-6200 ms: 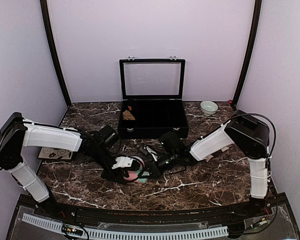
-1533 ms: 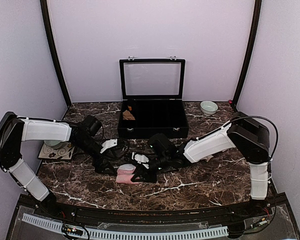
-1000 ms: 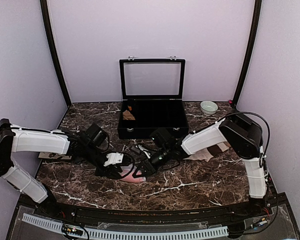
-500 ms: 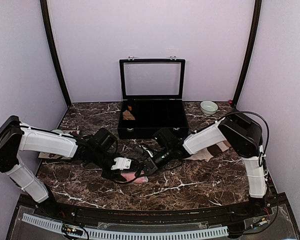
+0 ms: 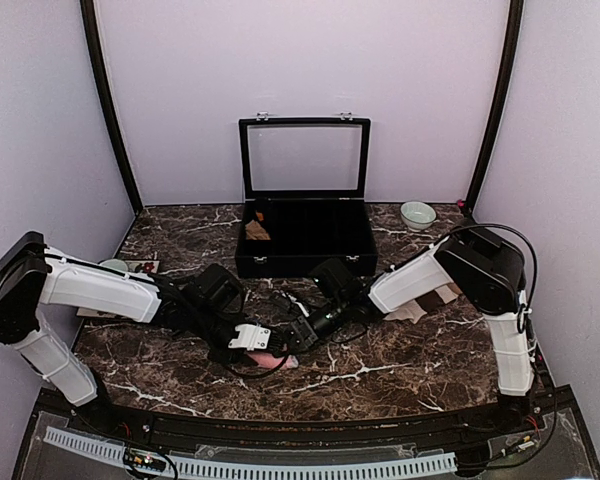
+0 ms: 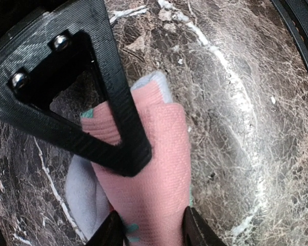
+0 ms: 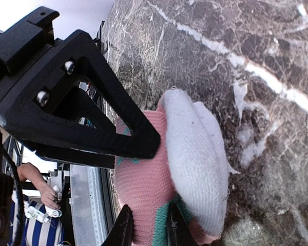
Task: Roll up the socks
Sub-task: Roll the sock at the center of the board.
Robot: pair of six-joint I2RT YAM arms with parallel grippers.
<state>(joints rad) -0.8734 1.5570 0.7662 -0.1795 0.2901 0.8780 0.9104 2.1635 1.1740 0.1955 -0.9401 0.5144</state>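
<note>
From above, both arms reach in over the dark marble table (image 5: 400,370) and meet near its front middle, the left gripper (image 5: 250,347) and right gripper (image 5: 296,338) closing in from either side on the pink sock (image 5: 269,359), which lies bunched on the marble between them. A cream-beige sock (image 5: 413,312) lies partly under the right forearm, well apart from the pink one. Behind stand an open black case (image 5: 305,262) and, to its right, a small bowl (image 5: 417,214). In the left wrist view, the pink sock (image 6: 161,169) with its pale grey-white edge runs between the two fingers (image 6: 120,118), one tip lying over the fabric; whether they press on it cannot be told. In the right wrist view, the pink sock (image 7: 187,154) is folded over, white patch outward and mint-green at the lower edge, and fills the narrow gap of the right gripper (image 7: 146,187), whose fingers (image 7: 118,128) clamp the pink fabric.
</note>
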